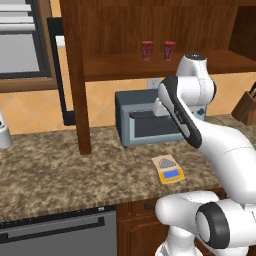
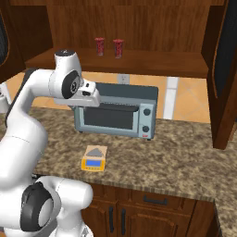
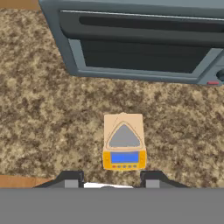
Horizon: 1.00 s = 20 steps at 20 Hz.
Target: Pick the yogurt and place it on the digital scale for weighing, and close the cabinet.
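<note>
- Yogurt [image 1: 147, 50] is sitting upright on the open cabinet shelf [image 1: 165, 65], beside a second red cup [image 1: 169, 50] just to its right; from the right base view the pair [image 2: 99, 46] [image 2: 118, 48] is standing toward the shelf's left part.
- Which of the two red cups is the yogurt I cannot tell for sure; they are looking alike.
- Cabinet [image 2: 139, 28] is standing open, its door [image 2: 225, 69] swung out at the right of the right base view, and another door panel [image 1: 76, 75] is reaching down to the counter in the left base view.
- Scale [image 3: 124, 141] is lying flat on the counter [image 3: 48, 122], in front of the toaster oven [image 3: 140, 43] and apart from it, with its plate bare and its blue display toward me.
- I am holding my hand [image 3: 112, 179] above the counter, looking down on the scale; my two fingertips [image 3: 71, 178] are sitting well apart, so the hand is wide and is carrying nothing.
- My arm [image 1: 185, 110] is bending in front of the toaster oven [image 1: 145, 122], its top reaching up to the shelf's height.
- Knife block [image 1: 247, 106] is standing at the counter's far right in the left base view.
</note>
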Motion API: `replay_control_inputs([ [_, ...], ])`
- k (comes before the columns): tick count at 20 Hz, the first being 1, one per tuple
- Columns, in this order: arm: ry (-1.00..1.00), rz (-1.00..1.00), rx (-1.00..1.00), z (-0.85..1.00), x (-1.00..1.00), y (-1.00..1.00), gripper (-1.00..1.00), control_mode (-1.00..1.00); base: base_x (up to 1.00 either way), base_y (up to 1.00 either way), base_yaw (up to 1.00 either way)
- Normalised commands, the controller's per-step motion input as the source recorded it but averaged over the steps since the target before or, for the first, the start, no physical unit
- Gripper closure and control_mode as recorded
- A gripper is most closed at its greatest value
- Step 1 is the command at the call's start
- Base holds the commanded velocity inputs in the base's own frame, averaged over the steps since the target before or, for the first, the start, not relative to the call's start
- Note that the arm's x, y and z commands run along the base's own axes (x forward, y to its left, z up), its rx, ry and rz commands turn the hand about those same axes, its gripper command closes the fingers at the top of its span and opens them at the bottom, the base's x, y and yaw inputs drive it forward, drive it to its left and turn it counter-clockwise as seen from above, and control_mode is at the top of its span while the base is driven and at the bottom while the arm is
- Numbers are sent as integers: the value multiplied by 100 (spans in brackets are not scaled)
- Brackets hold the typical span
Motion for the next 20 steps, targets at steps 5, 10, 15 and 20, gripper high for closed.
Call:
replay_control_inputs([
  [5, -4, 0, 0, 0, -40, -10, -100, -100, 0, 0, 0],
  [10, -22, 0, 4, 3, -69, -32, -100, -100, 0, 0, 0],
  [15, -25, 0, 6, 50, -31, -18, -100, -100, 0, 0, 0],
  [20, -12, 0, 0, 71, -13, -4, -100, -100, 0, 0, 0],
])
